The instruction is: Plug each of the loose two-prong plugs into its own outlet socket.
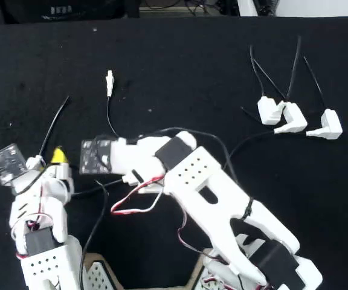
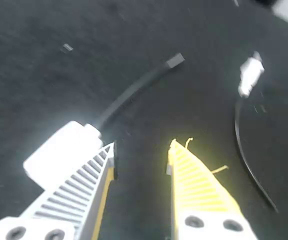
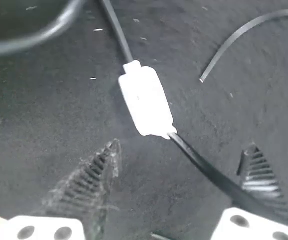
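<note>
Small white plug: lies loose on the black table, left of centre toward the far side. Its thin black cord trails back toward the arms.
White block: lies at the table's left, with a short black cable running away from it. It sits against the outer side of the left gripper's white finger, outside the gap.
White connector: lies flat ahead of the right gripper, with black cord at both ends. One cord passes close to a finger. Whether this is the small white plug cannot be told.
Three white corded bodies: close together at the far right, well apart from both arms. Plug or socket cannot be told.
Left gripper: low over the table, white and yellow fingers spread, nothing between them.
Right gripper: fingers spread wide, nothing pinched.
Right arm: stretches from the near right edge to left of centre.
</note>
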Controlling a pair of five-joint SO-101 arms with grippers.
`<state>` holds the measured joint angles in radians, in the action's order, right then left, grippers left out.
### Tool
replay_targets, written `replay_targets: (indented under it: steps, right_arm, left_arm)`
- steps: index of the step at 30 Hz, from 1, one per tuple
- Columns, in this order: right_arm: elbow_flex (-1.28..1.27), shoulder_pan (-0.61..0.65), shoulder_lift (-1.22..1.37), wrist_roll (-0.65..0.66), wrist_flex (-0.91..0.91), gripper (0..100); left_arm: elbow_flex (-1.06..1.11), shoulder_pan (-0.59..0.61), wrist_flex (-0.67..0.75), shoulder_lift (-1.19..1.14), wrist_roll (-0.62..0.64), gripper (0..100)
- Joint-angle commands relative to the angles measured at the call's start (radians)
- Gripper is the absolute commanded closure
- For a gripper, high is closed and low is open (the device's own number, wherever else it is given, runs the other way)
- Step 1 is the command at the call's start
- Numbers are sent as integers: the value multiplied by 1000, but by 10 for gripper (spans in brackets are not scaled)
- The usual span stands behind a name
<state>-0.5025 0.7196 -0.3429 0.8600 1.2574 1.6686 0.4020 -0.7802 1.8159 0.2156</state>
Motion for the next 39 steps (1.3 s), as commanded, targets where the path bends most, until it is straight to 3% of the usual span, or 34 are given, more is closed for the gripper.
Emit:
replay_targets:
  steps: [1, 39]
  right_arm:
    - [18, 64, 5, 66, 5, 645]
    - [93, 46, 478, 123, -215, 689]
  left_arm:
    - [-41, 104, 61, 8, 11, 820]
    - [-42, 125, 58, 8, 11, 820]
